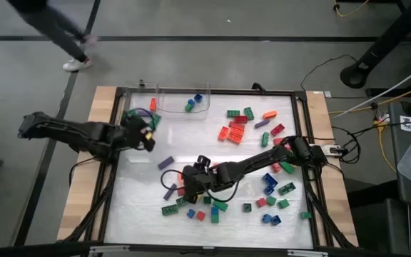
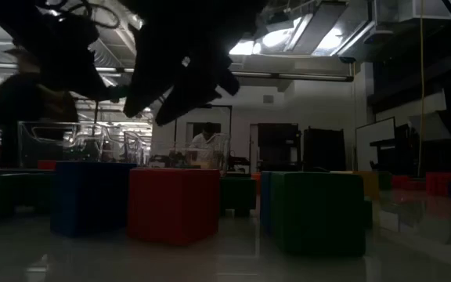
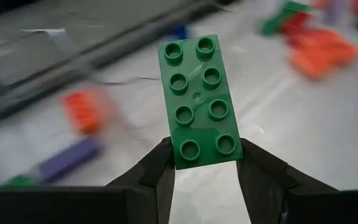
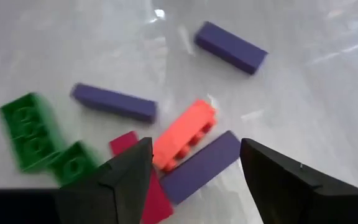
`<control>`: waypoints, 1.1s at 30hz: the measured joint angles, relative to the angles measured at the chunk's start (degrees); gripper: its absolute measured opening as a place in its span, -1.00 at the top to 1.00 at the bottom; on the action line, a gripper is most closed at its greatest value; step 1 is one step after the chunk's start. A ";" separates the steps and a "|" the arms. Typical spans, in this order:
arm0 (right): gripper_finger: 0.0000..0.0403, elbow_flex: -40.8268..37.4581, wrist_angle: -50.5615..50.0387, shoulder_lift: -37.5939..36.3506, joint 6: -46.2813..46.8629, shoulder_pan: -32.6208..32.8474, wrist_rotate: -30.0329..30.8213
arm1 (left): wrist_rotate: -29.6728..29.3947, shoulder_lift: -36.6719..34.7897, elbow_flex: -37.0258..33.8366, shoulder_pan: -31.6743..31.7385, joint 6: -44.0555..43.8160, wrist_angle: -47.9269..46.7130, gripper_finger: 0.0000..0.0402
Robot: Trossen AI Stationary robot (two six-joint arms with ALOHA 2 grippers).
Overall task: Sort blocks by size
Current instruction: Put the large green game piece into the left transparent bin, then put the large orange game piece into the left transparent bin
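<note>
My left gripper is at the table's left side, shut on a long green block with two rows of studs. My right gripper stands open near the table's middle, over a small heap of blocks. Under its gap lie a long purple block and an orange block, with a red block beside one finger. The fingers touch none of them, as far as I can see. Two more purple blocks and green blocks lie flat nearby. My left gripper pinches the green block between its two fingers, on the two long sides at the end nearest the wrist. The block sticks out forward along the fingers, its studded top toward the camera, lifted clear of the table.
A clear tray at the far edge holds blue and green blocks. Orange and red blocks lie far right of centre, and several mixed blocks lie at the near right. A person's leg shows beyond the table.
</note>
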 joint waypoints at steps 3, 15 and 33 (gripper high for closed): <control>-0.21 -1.84 3.96 -0.07 1.38 0.00 1.57 | -1.90 -1.22 0.00 3.84 -2.29 -3.66 0.34; -0.21 -3.56 11.56 2.39 5.16 0.05 3.51 | -2.65 1.69 0.02 18.47 -1.15 -4.73 0.31; -0.21 -3.60 11.44 5.51 5.21 0.12 5.45 | 2.57 4.34 0.04 24.72 1.00 -1.89 -0.04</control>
